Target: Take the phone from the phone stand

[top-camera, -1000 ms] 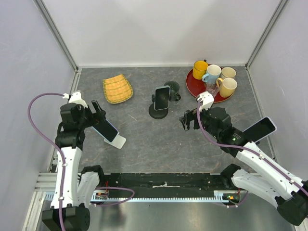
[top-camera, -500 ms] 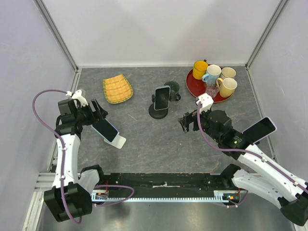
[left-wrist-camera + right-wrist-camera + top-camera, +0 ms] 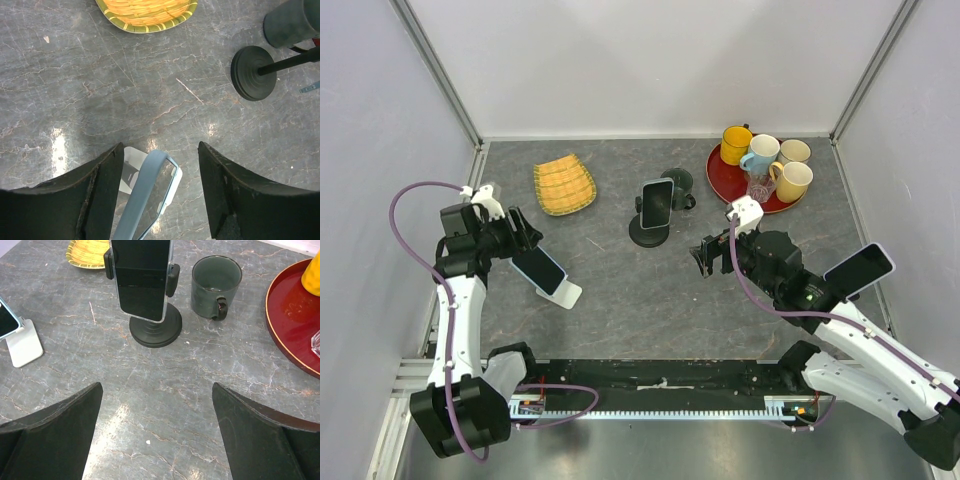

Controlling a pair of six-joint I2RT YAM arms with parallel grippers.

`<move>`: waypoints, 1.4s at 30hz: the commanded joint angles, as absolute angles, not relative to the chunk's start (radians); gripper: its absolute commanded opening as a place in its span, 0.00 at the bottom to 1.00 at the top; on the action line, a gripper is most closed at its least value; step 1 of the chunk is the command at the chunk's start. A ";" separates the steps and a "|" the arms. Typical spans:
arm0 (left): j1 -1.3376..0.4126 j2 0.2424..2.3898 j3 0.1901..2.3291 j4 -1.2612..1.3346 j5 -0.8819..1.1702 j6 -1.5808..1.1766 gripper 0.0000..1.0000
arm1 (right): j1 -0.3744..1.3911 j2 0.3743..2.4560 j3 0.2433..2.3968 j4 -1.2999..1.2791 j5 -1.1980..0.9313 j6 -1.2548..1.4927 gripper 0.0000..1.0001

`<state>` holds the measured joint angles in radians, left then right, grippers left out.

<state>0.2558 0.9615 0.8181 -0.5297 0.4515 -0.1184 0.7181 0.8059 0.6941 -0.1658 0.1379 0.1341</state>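
Note:
A phone in a light blue case (image 3: 542,268) leans on a white stand (image 3: 565,294) at the left. In the left wrist view this phone (image 3: 145,192) sits low between my open fingers, closer to the left finger (image 3: 102,190), with the white stand (image 3: 131,167) under it; I see no contact. My left gripper (image 3: 522,232) (image 3: 160,147) is closing over its top edge. A second phone (image 3: 657,201) (image 3: 141,277) is clamped upright in a black round-based stand (image 3: 649,235) (image 3: 155,332) at the centre. My right gripper (image 3: 705,255) (image 3: 156,386) is open and empty, short of that stand.
A yellow woven basket (image 3: 564,184) lies at the back left. A dark mug (image 3: 216,280) stands just right of the black stand. A red tray (image 3: 718,170) with several mugs is at the back right. A third phone (image 3: 860,268) sits by the right wall.
My left wrist has shifted slightly down, its gripper now closing over the blue-cased phone. The right arm has hardly moved.

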 commanded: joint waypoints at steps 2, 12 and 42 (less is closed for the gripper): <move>0.261 0.979 0.824 -0.546 0.440 -0.072 0.67 | 0.730 0.790 0.681 -0.112 0.150 0.127 0.98; 0.261 0.979 0.792 -0.540 0.417 -0.087 0.65 | 0.739 0.785 0.670 -0.101 0.143 0.135 0.98; 0.259 0.904 0.879 -0.643 0.416 -0.101 0.16 | 0.744 0.811 0.692 -0.098 0.091 0.137 0.98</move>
<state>0.2554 0.9318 0.8124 -0.6304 0.4450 -0.1123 0.7380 0.8089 0.6754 -0.1425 0.1268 0.1345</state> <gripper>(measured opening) 0.244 0.982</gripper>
